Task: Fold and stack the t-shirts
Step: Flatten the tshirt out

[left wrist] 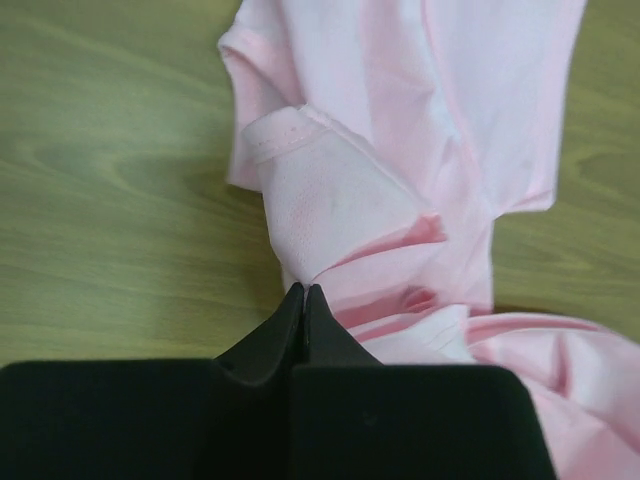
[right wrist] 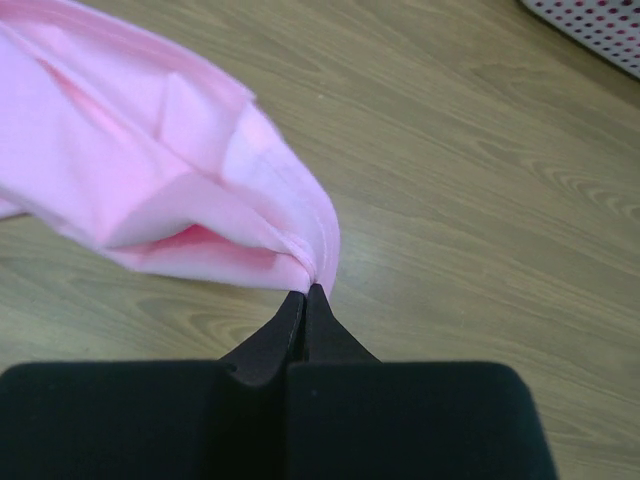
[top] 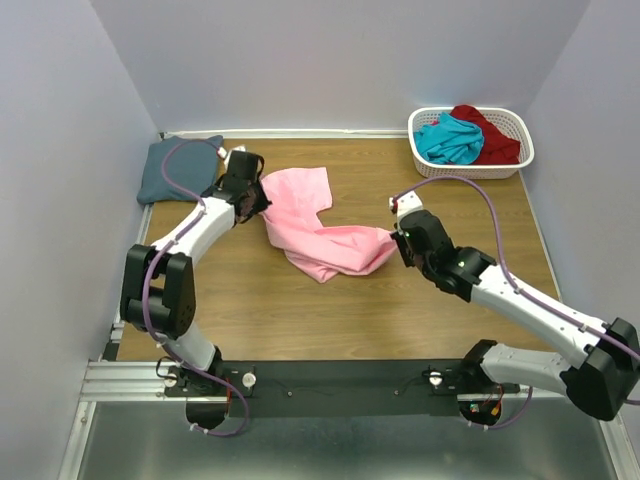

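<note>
Spreading out the pink tee (top: 310, 225) looks like the step now. It lies crumpled mid bench (top: 300, 320), not flat yet. The blue-grey tee (top: 180, 170) looks folded at the far left corner. The teal tee (top: 448, 140) & dark red tee (top: 492, 135) sit in the basket (top: 470, 168). Left jaws are clenched on the pink tee's left edge, right jaws on its right hem. Next: prob lift & pull apart gently. Can't tell how much cloth the left jaws got.

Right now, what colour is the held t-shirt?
The t-shirt is light pink; clearest in top view.
</note>
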